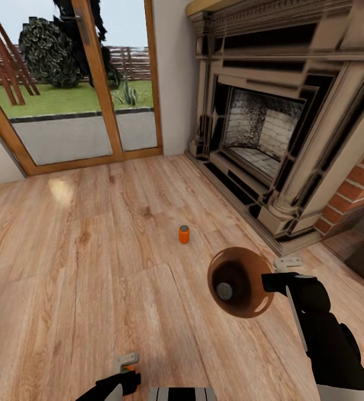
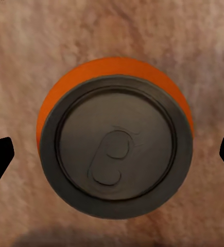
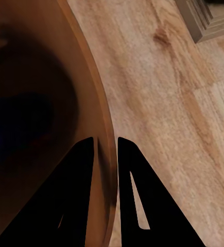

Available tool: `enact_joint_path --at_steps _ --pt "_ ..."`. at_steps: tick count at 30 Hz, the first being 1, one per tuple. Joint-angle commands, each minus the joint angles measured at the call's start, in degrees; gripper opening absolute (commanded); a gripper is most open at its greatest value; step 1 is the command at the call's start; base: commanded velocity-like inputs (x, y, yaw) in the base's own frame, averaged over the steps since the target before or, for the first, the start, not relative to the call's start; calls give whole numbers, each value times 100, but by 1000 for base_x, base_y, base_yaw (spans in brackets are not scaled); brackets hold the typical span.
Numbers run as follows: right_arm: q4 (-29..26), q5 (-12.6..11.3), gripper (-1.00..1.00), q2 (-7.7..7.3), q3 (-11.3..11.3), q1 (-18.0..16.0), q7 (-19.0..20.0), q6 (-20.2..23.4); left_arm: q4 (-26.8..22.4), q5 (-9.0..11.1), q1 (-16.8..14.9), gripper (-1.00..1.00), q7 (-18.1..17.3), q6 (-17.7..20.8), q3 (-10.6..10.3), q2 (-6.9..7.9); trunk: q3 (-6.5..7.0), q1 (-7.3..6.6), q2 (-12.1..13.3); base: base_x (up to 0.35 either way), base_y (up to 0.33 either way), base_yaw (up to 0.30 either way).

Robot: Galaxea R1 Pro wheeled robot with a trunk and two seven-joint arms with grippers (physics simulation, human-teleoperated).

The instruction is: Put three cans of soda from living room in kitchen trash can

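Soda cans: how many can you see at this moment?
3: one can upright on the floor before the fireplace, one inside the bin held by the right gripper, one below the left gripper.

Right arm [image 1: 326, 334]: black, comes up from 5 o'clock in the head view and bends toward 10 o'clock.
Right gripper [image 3: 105, 149]: its two fingers are pressed close, pinching the thin rim of the bin [image 1: 241, 282] and holding it up.
Left arm [image 1: 112, 387]: low at 6 o'clock, just the end peeks in.
Left gripper [image 1: 127, 365]: points down, fingers spread wide on both sides of a can [image 2: 115, 144], not touching it.
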Motion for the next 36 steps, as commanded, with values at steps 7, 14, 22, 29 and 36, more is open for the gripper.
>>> enact_joint_path --at_steps 7,14,22,29,36 --pt "-2 -71 -100 -2 13 -1 28 4 -8 1 -2 100 0 -1 0 -1 -66 7 -4 0 0 0" --pt "-2 -71 -100 -3 17 -1 27 4 -9 2 -5 100 0 -4 0 -1 -66 7 -4 0 0 0" --pt "-2 -71 -100 -3 18 -2 28 4 -11 5 0 100 0 -13 2 1 -66 7 -4 0 0 0" --pt "-2 -71 -100 -3 16 -1 28 4 -16 10 -2 100 0 -77 8 5 -66 7 -4 0 0 0" --pt "-2 -71 -100 -3 18 -4 27 4 -10 11 -2 100 0 -201 9 8 -66 7 -4 0 0 0"
